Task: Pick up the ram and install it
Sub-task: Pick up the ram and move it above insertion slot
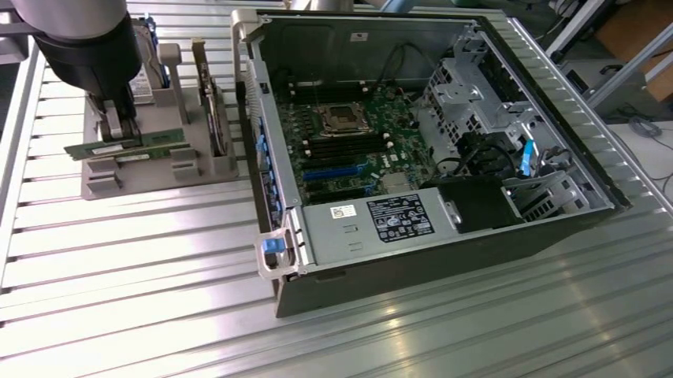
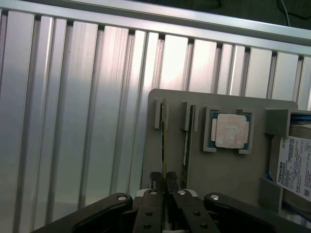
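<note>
The ram (image 1: 158, 142) is a long green stick held on edge above the grey holder (image 1: 158, 169) at the exterior view's left. My gripper (image 1: 123, 135) comes down on it from above, and its fingers are shut on the stick near its middle. In the wrist view the ram (image 2: 163, 141) runs edge-on away from the gripper (image 2: 163, 180), pinched between the two black fingertips. It has left its slot. A second, similar green stick (image 2: 186, 145) stands parallel in the neighbouring slot.
The holder also carries a square silver CPU (image 2: 231, 130) and an upright hard drive (image 1: 210, 110) with a white label. An open computer case (image 1: 547, 236) lies to the exterior view's right, with its motherboard (image 1: 352, 142) exposed. Ribbed aluminium table (image 1: 126, 260) surrounds both.
</note>
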`<state>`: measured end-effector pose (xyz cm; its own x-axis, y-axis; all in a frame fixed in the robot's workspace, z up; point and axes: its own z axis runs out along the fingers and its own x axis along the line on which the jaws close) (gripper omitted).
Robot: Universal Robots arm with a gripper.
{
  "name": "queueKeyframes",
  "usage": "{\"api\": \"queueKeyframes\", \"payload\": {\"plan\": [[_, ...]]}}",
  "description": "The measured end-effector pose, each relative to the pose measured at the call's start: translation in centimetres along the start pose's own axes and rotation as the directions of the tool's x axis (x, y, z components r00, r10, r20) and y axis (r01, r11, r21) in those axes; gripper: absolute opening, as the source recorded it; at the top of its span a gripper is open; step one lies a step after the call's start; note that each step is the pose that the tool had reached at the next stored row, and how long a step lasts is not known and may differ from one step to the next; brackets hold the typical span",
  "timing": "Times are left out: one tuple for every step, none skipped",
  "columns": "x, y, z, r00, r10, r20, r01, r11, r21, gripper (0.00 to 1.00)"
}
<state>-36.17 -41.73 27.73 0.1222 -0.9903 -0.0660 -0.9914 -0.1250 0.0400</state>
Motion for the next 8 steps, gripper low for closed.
{"api": "queueKeyframes", "payload": {"plan": [[0.00, 0.00, -0.03, 1.0000, 0.000, 0.0000, 0.000, 1.0000, -0.0001, 0.14], [-0.01, 0.00, -0.09, 1.0000, 0.000, 0.0000, 0.000, 1.0000, 0.0000, 0.14], [-0.01, 0.01, -0.12, 1.0000, 0.000, 0.0000, 0.000, 1.0000, 0.0000, 0.14], [-0.01, 0.01, -0.15, 1.0000, 0.000, 0.0000, 0.000, 1.0000, 0.0000, 0.14], [-0.01, 0.01, -0.20, 1.0000, 0.000, -0.0001, 0.000, 1.0000, -0.0001, 0.14], [-0.02, 0.01, -0.25, 1.0000, 0.000, 0.0000, 0.000, 1.0000, 0.0000, 0.14], [-0.02, 0.01, -0.28, 1.0000, 0.000, -0.0001, 0.000, 1.0000, 0.0000, 0.14], [-0.02, 0.01, -0.34, 1.0000, 0.000, 0.0000, 0.000, 1.0000, 0.0000, 0.14]]}}
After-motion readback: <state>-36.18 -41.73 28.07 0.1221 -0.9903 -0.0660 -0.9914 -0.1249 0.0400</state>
